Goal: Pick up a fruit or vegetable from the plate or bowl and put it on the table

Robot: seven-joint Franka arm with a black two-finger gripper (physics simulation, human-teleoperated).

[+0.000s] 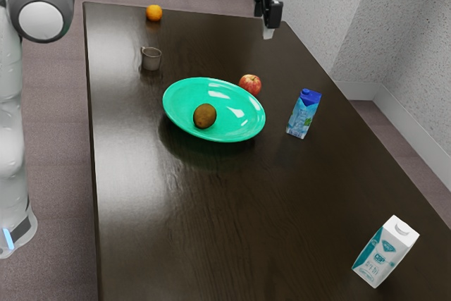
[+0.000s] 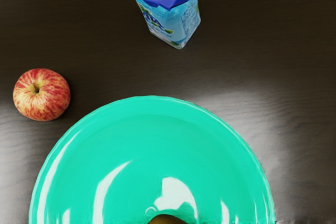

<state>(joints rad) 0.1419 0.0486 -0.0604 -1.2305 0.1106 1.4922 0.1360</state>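
Note:
High in the exterior view hangs my gripper [image 1: 268, 32], well apart from the green plate [image 1: 184, 96] and from the brown kiwi-like fruit [image 1: 205, 115] resting in it. In the wrist view the plate [image 2: 142, 135] lies below my hand, with the top of the brown fruit [image 2: 167, 220] at the lower edge. A red apple [image 1: 250, 84] is on the table just beside the plate; the wrist view has the apple [image 2: 41, 94] too. How my gripper stands cannot be made out.
A blue carton [image 1: 304, 113] stands near the plate, also in the wrist view as the carton [image 2: 170, 11]. On the dark table [image 1: 176, 230] are a small grey cup [image 1: 151, 59], an orange [image 1: 154, 13] and a white-teal carton [image 1: 385, 252].

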